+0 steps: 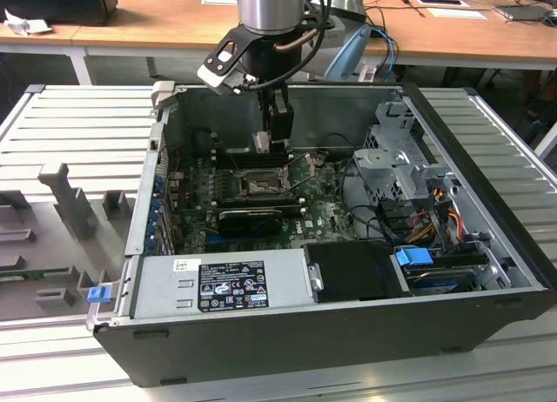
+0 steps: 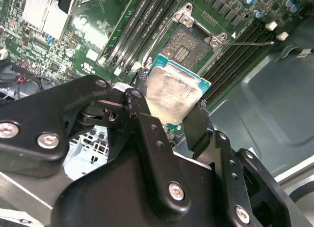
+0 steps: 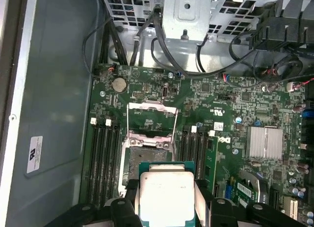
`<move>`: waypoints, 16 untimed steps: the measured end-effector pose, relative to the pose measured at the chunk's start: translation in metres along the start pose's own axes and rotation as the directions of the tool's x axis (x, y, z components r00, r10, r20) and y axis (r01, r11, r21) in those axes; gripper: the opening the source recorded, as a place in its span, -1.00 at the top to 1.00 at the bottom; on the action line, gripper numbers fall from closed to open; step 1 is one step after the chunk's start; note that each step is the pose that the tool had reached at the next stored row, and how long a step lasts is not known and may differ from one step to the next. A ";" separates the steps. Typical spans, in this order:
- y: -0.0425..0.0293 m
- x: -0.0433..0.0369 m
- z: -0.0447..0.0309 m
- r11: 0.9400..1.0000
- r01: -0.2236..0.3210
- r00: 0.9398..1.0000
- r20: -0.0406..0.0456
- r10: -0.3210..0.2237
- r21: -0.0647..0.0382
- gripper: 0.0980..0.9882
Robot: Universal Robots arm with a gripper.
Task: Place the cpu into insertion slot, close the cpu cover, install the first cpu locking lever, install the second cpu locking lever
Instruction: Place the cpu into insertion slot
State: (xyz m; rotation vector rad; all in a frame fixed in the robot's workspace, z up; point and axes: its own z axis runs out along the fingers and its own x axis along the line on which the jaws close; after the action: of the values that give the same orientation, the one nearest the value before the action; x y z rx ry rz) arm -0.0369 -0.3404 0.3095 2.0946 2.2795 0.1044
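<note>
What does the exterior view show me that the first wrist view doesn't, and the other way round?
Exterior view: the whole open computer case, its labelled power supply and the ribbed table around it. First wrist view: a close look at the round coin battery and a silver finned heatsink. Both: the gripper shut on the cpu, held clear of the open insertion slot.
</note>
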 end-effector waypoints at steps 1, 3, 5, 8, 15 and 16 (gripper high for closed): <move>-0.0002 0.0000 0.0016 1.000 -0.003 1.000 0.000 0.003 0.000 0.02; -0.0007 0.0000 0.0076 1.000 -0.011 1.000 0.001 0.011 0.001 0.02; -0.0009 -0.0001 0.0107 1.000 -0.017 1.000 0.001 0.017 0.003 0.02; -0.0011 -0.0001 0.0128 1.000 -0.019 1.000 0.001 0.019 0.004 0.02; -0.0013 -0.0001 0.0157 1.000 -0.020 1.000 0.001 0.020 0.008 0.02; -0.0013 -0.0001 0.0161 1.000 -0.020 1.000 0.001 0.020 0.009 0.02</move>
State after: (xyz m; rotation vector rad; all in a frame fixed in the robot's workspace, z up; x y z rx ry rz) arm -0.0370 -0.3404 0.2934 2.1220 2.2626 0.0944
